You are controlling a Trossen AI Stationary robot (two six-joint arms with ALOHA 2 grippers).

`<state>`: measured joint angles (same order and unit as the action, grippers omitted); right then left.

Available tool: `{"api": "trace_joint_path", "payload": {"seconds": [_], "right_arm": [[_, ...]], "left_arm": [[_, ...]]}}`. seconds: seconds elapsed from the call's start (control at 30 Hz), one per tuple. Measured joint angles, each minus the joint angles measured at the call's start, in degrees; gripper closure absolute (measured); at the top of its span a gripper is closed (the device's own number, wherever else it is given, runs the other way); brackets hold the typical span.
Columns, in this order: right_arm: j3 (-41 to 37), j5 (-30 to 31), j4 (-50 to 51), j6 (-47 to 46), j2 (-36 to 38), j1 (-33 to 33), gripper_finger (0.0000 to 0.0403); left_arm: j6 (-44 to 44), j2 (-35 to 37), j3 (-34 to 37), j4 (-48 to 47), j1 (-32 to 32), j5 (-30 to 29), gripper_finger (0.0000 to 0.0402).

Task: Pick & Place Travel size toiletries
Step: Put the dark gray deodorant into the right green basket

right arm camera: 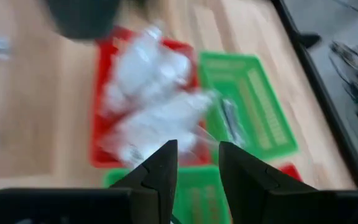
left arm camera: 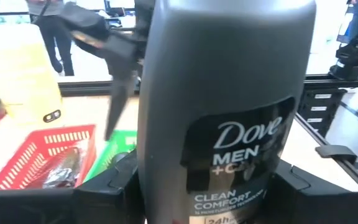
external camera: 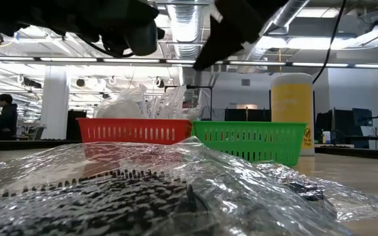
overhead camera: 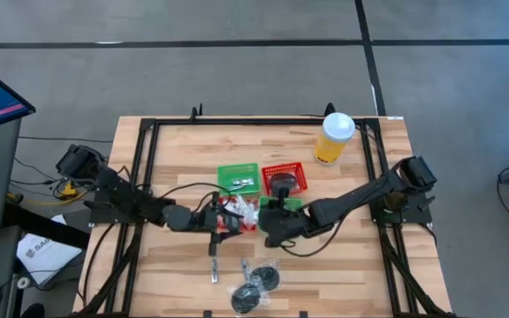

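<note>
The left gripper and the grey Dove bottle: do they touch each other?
Touching. In the left wrist view, the Dove bottle stands between the left gripper fingers, which press against both its sides with no gap.

You have a pale, matt wooden bench (overhead camera: 343, 265), red mesh plastic basket (external camera: 133, 130), crinkled glossy clear wrap (external camera: 143, 190) and a smooth grey plastic bottle (left arm camera: 222, 93).

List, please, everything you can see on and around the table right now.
Dove bottle: one, dark grey, gripped by the left fingers.
Packets: several, white, in a red basket.
Baskets: two red, two green, mid-table.
Wrapped discs: two, dark grey, at the edge opposite the cup.
Tubes: one or two, silvery, beside the discs.
Cup: one, yellow, white lid, right side.
Right fingers: dark, open, above the baskets.
</note>
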<state>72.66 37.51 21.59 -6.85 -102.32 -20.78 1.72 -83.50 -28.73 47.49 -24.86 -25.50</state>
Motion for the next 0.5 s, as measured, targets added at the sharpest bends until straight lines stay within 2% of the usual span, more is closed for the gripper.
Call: {"api": "trace_joint_path", "payload": {"seconds": [0.27,0.5], "right_arm": [[0.0,-6.3,-9.3,5.9,0.0,-1.4,0.0294],[0.0,-7.1,-11.0,7.5,0.0,-1.5,0.0294]], "left_arm": [[-1.0,0.4,0.0,0.0,1.6,0.4,0.0206],[-4.2,2.4,0.0,0.3,3.1,0.4,0.0206]]}}
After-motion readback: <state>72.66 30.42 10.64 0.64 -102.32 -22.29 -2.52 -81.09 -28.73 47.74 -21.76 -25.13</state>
